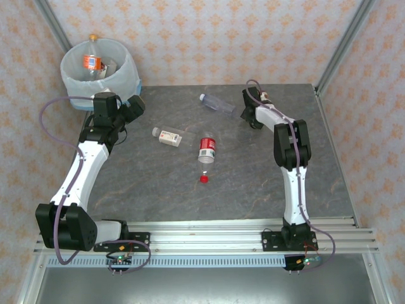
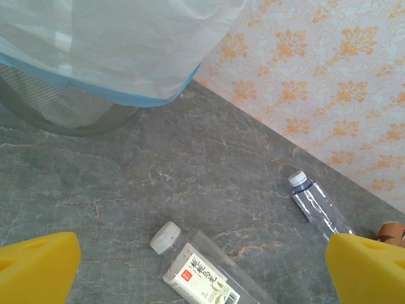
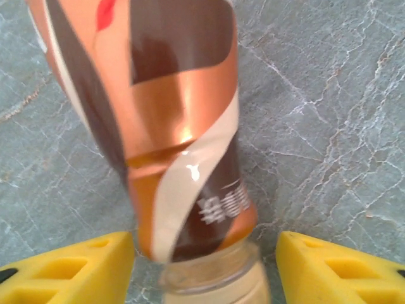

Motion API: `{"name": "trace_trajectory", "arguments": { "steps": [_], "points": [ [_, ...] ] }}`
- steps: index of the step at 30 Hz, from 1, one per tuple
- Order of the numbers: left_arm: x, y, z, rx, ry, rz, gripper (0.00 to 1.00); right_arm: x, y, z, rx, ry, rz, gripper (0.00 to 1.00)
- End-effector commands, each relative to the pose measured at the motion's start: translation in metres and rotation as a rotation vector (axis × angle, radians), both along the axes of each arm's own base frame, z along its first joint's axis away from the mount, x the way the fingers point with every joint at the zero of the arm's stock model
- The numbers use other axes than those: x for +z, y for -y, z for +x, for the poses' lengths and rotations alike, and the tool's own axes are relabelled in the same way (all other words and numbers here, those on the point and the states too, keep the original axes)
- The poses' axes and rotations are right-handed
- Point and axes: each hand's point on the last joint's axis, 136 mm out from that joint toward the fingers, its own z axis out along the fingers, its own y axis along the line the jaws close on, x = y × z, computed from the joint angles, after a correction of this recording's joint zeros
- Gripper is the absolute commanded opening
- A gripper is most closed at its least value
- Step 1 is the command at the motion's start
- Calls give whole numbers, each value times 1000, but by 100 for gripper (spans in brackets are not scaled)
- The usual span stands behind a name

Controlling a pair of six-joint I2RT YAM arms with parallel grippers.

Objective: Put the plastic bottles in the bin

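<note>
The bin (image 1: 130, 71) stands at the far left corner with an orange-labelled bottle (image 1: 93, 61) inside. My left gripper (image 1: 134, 104) hovers open just beside the bin; in the left wrist view the white-green labelled bottle (image 2: 202, 275) lies between and below its fingertips (image 2: 38, 266), and a clear blue-tinted bottle (image 2: 316, 206) lies further off. My right gripper (image 3: 205, 266) is open around a brown-and-orange labelled bottle (image 3: 171, 126) lying on the table, with a gap on the right side. A red-labelled bottle (image 1: 207, 149) lies mid-table.
A red cap (image 1: 204, 178) sits on the front end of the red-labelled bottle. The clear bottle (image 1: 217, 103) lies near the back edge, left of my right gripper (image 1: 251, 104). Patterned walls close the back and sides. The bin's bag and blue band (image 2: 95, 57) hang close above the table.
</note>
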Motion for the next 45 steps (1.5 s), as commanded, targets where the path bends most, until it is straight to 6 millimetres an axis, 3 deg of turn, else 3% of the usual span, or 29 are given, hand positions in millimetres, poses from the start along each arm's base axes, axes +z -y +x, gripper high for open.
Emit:
{"name": "trace_trajectory", "arguments": {
  "steps": [1, 9, 14, 20, 25, 30, 38, 45],
  "points": [
    [8, -4, -4, 19, 6, 22, 100, 6, 14, -6, 3, -12, -60, 59],
    [6, -6, -8, 27, -4, 31, 100, -8, 23, -1, 60, -36, -60, 53],
    [6, -7, -9, 32, -5, 32, 100, -10, 15, 1, 154, -44, -50, 47],
    [7, -6, -9, 29, -2, 23, 100, -6, 15, 0, 202, -45, -78, 33],
    [8, -2, -8, 10, 5, 11, 100, 13, 18, -9, 211, 5, -92, 18],
    [14, 14, -3, -70, 64, -35, 100, 36, 18, -31, 225, 94, -68, 0],
    [9, 25, 4, -91, 60, -70, 100, 71, 14, -74, 224, 254, 23, 0],
    [0, 37, 14, -119, 34, -128, 100, 102, -12, -107, 354, 414, 162, 0]
  ]
}}
